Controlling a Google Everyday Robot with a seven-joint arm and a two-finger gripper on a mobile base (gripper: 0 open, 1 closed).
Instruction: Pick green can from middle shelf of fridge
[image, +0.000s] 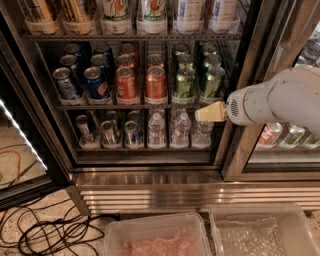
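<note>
The fridge stands open, with a dark interior and a ribbed steel base. On the middle shelf, green cans stand in two rows at the right; the front ones are the left green can and the right green can. My gripper, cream-coloured at the end of the white arm, reaches in from the right. Its tip is at the shelf's front edge, just below the right green can and apart from it. It holds nothing that I can see.
Orange cans and blue cans fill the shelf's middle and left. Small water bottles and slim cans stand below, tall bottles above. A door frame is right of the gripper. Two clear bins and cables lie on the floor.
</note>
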